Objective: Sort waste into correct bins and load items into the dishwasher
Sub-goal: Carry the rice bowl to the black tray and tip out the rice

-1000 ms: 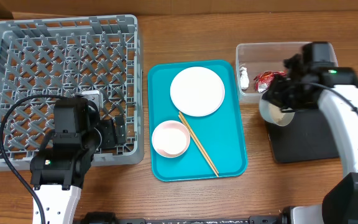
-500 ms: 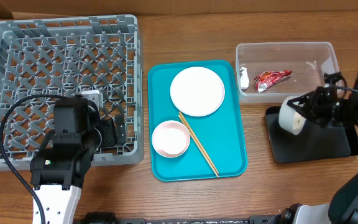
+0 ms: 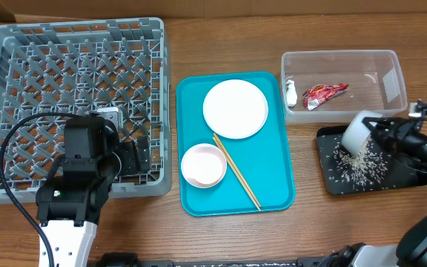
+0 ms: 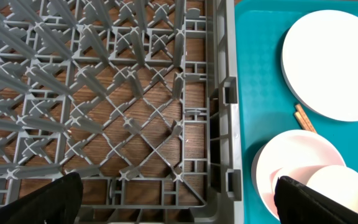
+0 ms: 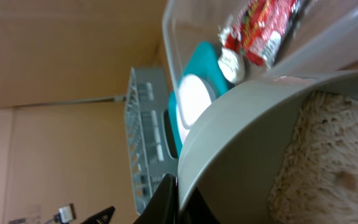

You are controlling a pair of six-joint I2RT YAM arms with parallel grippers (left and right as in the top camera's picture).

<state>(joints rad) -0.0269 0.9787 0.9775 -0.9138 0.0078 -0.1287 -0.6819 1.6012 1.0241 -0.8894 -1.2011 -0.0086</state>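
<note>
Right hand is clamped on the rim of the white bowl, which is tipped mouth-down over the left end of the black tray. Half a second ago the bowl lay on its side above a bare tray. Now loose rice grains are fanned across the tray's matte floor in a pale scatter, thickest under the bowl. A second ago the same bowl hung at the edge of the clear tub. The arm has since swung out toward the right edge of the counter.

From the right wrist the bowl's wall is smooth and dull, a broad curve across the view. Past it shows a clumped, granular mass of rice, but I cannot tell whether it sits in the bowl or on the tray.

Inside the glossy, round-cornered tub the crumpled red-and-white snack wrapper and the small white tissue lie where they lay before.

Left hand is spread wide over the near right corner of the grey lattice dish rack, unmoved. On the teal tray the flat round white plate, the pink bowl and the thin wooden chopsticks are unchanged, with the chopsticks running diagonally just beside the bowl.
</note>
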